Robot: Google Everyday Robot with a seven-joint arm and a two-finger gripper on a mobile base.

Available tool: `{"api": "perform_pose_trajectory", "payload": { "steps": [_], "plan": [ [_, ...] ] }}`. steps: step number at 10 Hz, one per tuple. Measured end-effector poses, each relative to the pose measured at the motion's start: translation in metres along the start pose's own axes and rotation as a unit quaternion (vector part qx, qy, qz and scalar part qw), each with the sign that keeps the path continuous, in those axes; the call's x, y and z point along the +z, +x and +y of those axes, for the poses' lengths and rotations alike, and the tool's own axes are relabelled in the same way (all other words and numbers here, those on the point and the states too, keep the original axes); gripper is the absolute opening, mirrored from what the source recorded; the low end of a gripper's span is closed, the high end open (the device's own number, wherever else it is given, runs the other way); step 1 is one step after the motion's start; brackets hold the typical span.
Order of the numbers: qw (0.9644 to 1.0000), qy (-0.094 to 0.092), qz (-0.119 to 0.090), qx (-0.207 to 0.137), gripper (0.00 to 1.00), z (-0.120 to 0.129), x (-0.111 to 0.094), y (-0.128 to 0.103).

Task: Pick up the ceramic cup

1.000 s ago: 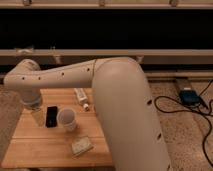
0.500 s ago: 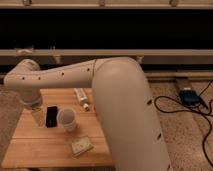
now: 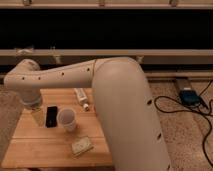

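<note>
The ceramic cup [image 3: 67, 120] stands upright near the middle of the wooden worktop [image 3: 30, 150]. The end effector [image 3: 44, 115] hangs well above the table, to its left, so I'd say it should shift right until it is squarely over the cup, then go down and close on the tapering wall below the rim, keeping clear of the white bottle [image 3: 81, 98] lying farther back. I cannot tell whether the end effector is released or clenched, but the cup is plainly not in it.

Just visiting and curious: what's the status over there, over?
End effector well above the wooden table, just left of the ceramic cup. Cup upright, not lifted. Behind it a white bottle, in front a flat packet, both apart.
</note>
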Motion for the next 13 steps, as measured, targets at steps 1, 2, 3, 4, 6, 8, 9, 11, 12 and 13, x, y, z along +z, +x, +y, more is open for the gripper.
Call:
{"api": "perform_pose_trajectory", "payload": {
  "steps": [1,2,3,4,6,8,9,11,12,13],
  "plan": [
    [1.0000,0.000,0.000,0.000,0.80,0.000,0.000,0.000],
    [1.0000,0.000,0.000,0.000,0.80,0.000,0.000,0.000],
    [1.0000,0.000,0.000,0.000,0.80,0.000,0.000,0.000],
    [1.0000,0.000,0.000,0.000,0.80,0.000,0.000,0.000],
    [1.0000,-0.001,-0.001,-0.001,0.80,0.000,0.000,0.000],
    [1.0000,-0.004,-0.006,0.005,0.80,-0.001,-0.004,-0.001],
    [0.9999,-0.004,-0.010,0.009,0.80,-0.003,-0.006,-0.003],
    [0.9995,-0.002,-0.019,0.027,0.80,-0.010,-0.010,-0.016],
    [0.9988,0.001,-0.027,0.040,0.80,-0.017,-0.012,-0.026],
    [0.9979,0.003,-0.035,0.054,0.80,-0.026,-0.013,-0.038]
  ]
}}
